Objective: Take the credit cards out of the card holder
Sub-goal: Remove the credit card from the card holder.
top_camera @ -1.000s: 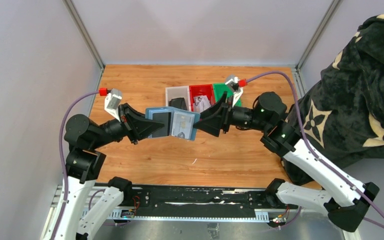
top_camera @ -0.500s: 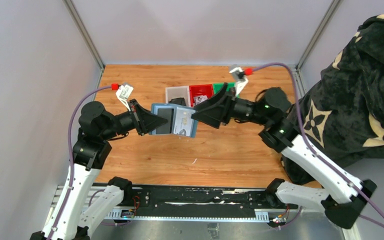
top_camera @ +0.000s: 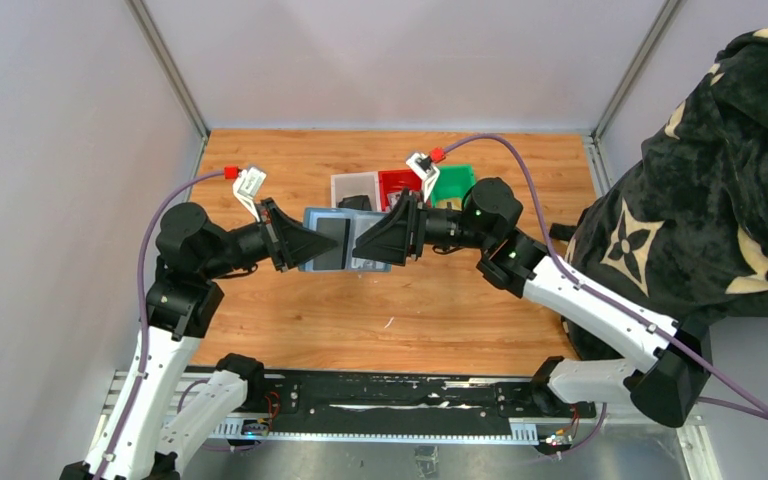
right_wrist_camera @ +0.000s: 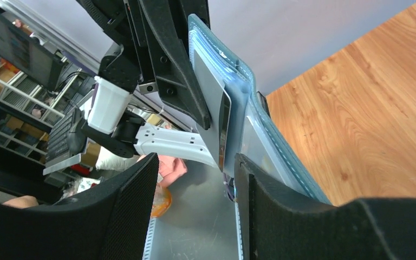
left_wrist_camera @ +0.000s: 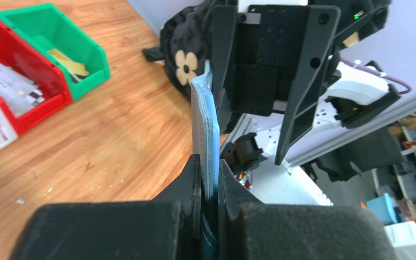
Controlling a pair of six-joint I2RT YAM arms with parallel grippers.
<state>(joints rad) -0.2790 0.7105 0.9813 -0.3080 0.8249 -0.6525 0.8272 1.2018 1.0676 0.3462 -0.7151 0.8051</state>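
Readable text: none in any view.
Cards (left_wrist_camera: 0, 81) in red bin (left_wrist_camera: 43, 108): dark print, too small to read.
Card holder (right_wrist_camera: 239, 100): no legible marking.

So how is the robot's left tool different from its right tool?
The left tool is squeezed shut on the small teal-blue leather-like card holder; the right tool is open, gripping nothing. The left tool reaches in from the left; the right tool from the right, fingers either side of the grey card in that holder. Both are black and two-fingered.
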